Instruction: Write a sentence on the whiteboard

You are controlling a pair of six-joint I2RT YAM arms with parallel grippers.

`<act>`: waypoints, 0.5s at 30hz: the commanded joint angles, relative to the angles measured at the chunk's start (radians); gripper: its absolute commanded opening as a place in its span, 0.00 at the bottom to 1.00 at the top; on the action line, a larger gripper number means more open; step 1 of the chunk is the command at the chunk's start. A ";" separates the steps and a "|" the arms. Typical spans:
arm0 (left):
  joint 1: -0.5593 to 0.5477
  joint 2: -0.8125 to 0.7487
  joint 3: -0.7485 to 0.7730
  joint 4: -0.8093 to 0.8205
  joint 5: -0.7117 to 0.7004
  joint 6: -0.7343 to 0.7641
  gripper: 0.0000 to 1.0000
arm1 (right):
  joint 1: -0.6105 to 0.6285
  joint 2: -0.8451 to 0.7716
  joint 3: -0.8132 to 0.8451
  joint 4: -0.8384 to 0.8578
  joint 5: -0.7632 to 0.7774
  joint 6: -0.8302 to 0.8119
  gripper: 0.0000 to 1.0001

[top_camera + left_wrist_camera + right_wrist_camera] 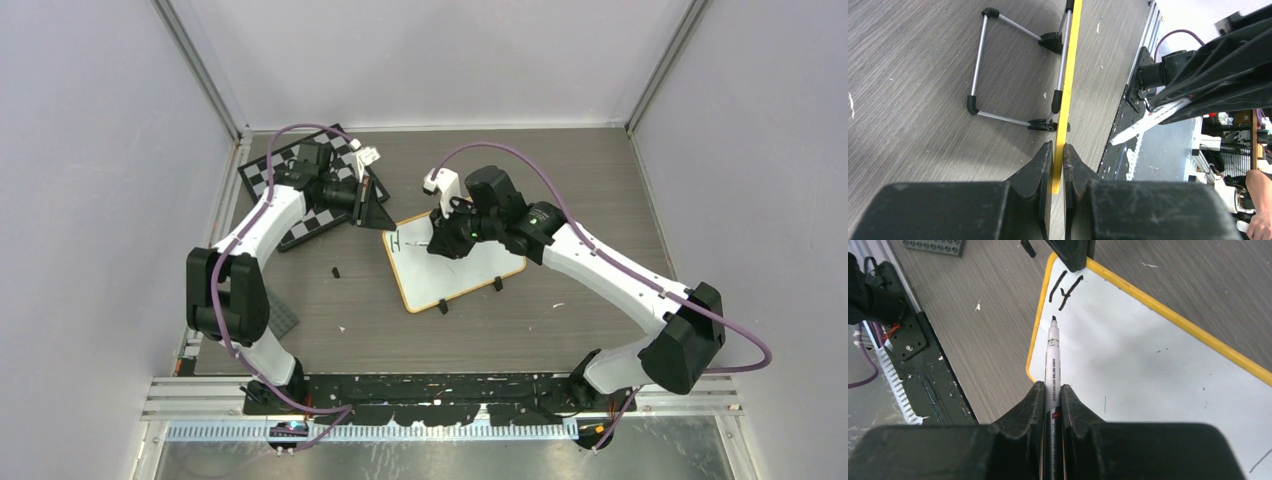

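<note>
Right fingers (1039, 394) are clamped on a marker (1053, 355), its tip close to black strokes (1064, 290) at a corner of the whiteboard (1138, 360); left fingers (1045, 159) pinch the board's yellow rim; the whiteboard sits mid-way across the surface (590, 170), near a chessboard (300, 225).

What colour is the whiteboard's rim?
Yellow; the whiteboard rim shows best in the right wrist view.

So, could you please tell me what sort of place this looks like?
Probably a robotics lab test cell: left arm and right arm bolted to a rail at the table edge, plain panel walls on aluminium posts, and cluttered equipment beyond.
</note>
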 commanded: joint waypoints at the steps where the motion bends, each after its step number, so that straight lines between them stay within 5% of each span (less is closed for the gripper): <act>1: -0.011 0.014 0.016 -0.039 -0.012 0.022 0.00 | 0.008 0.000 -0.035 0.096 0.009 -0.004 0.00; 15: -0.010 0.013 0.015 -0.029 -0.017 0.017 0.00 | 0.027 0.024 -0.022 0.126 0.087 0.049 0.00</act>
